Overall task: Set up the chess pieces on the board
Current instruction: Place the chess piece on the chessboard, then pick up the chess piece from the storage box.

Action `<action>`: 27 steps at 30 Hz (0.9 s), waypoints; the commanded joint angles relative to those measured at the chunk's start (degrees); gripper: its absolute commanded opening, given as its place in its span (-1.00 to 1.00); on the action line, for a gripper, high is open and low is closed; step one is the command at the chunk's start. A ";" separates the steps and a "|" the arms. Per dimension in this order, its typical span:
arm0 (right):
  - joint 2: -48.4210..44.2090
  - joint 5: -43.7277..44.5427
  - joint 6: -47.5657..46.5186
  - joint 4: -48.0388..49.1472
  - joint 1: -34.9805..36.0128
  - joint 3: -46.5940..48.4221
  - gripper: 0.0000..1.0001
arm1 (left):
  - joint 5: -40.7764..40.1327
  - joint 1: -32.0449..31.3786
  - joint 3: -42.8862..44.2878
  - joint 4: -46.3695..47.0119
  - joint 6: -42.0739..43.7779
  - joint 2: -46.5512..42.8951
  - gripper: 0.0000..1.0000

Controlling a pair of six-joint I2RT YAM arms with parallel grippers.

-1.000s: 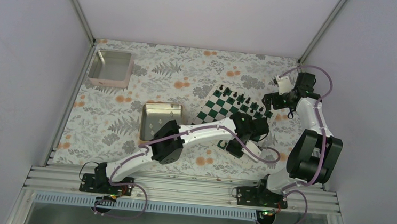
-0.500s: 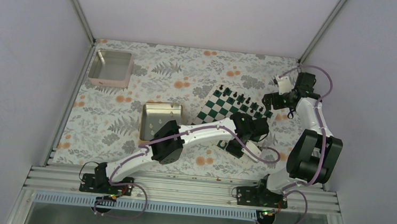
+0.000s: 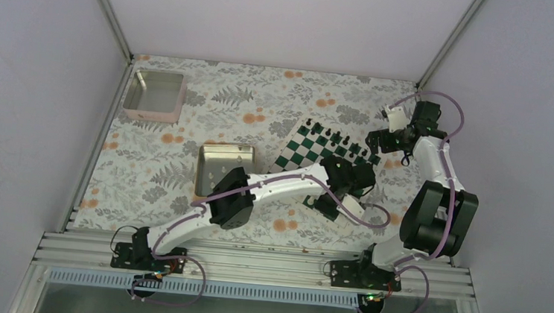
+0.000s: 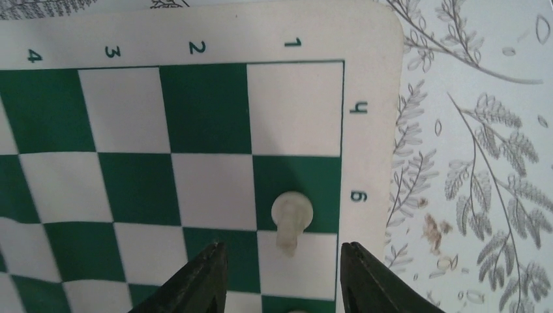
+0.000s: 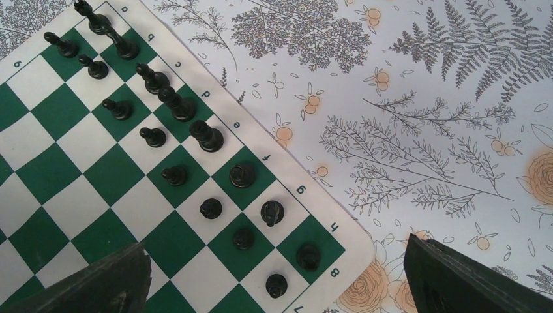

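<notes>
The left wrist view looks down on a corner of the green and white board [image 4: 130,111]. One cream chess piece [image 4: 291,218] stands on a dark green square in the board's edge column. My left gripper [image 4: 282,253] is open, its dark fingers [image 4: 199,280] on either side of the piece and apart from it. The tip of another cream piece [image 4: 297,311] peeks in at the bottom edge. In the top view the left gripper [image 3: 328,205] hangs over the board's near right corner. My right gripper [image 5: 275,248] stands wide open and empty above the far corner of the board [image 5: 59,169].
Two rows of black pieces [image 5: 176,104] fill the board's far side. A gold-rimmed tin [image 3: 224,169] sits left of the board [image 3: 296,154], and a pinkish tray [image 3: 154,94] lies at the far left. Floral cloth covers the table.
My left gripper has opened and let go of the cream piece, which now stands on its own on the board. The right arm has not moved.
</notes>
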 commanded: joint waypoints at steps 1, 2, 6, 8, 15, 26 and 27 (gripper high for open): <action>-0.81 -1.12 0.24 -0.19 -0.62 0.87 1.00 | -3.78 -0.33 -2.14 -1.52 0.12 -6.48 -0.08; -0.79 -1.09 0.22 -0.14 -0.62 0.80 1.00 | -4.02 -0.29 -3.52 -1.71 0.03 -8.25 -0.07; -0.62 -0.93 0.14 -0.10 -0.62 0.59 1.00 | -6.69 0.48 -13.15 -1.51 -0.92 -18.32 -0.03; -0.70 -0.94 0.15 -0.14 -0.61 0.50 1.00 | -8.76 2.07 -20.69 -0.50 -2.04 -23.74 -0.03; -0.89 -1.59 0.18 -0.67 -0.63 1.14 1.00 | -9.62 15.94 -48.05 6.88 -5.47 -43.18 -0.16; 0.09 -1.78 0.22 -1.31 -0.35 1.82 1.00 | -5.92 26.88 -67.16 16.23 -3.59 -50.05 -0.19; 0.04 -1.72 0.29 -1.32 -0.34 1.77 1.00 | -4.98 27.51 -67.27 16.58 -3.28 -49.58 -0.19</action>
